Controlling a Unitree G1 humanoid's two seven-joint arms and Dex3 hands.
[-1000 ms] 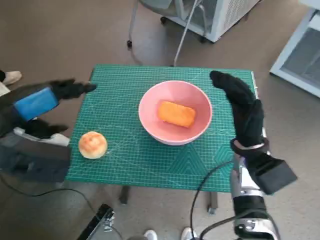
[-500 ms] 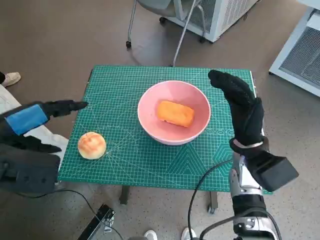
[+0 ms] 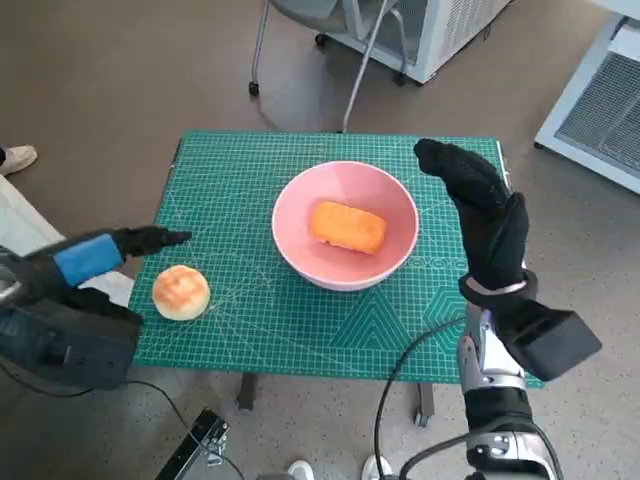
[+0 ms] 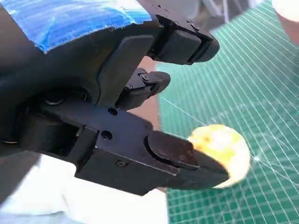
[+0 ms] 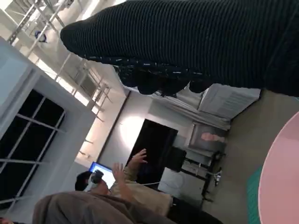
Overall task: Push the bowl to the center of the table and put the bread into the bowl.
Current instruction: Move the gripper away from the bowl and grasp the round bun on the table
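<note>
Pink bowl point(image 3: 345, 225) sat near the middle of the green cutting mat point(image 3: 300, 320) with oblong bread point(image 3: 348, 226) inside; gloved right hand point(image 3: 478, 205) stood empty, fingers extended beside its rim, while left hand point(image 3: 110, 250), fingers apart and empty, hovered beside a round bun point(image 3: 181, 291), likely the next pick.

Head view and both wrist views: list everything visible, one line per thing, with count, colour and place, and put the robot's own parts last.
bowl: one, pink, middle of the mat.
bread: one, orange, oblong, inside the bowl.
bun: one, round, golden, mat's near left corner.
cutting mat: one, green, gridded, covering the table.
chair: one, grey-legged, beyond the table.
person: one, right wrist view, hands raised.
left robot hand: one, black, blue-taped, beside the bun, holding nothing.
right robot hand: one, black-gloved, right of the bowl, empty.
</note>
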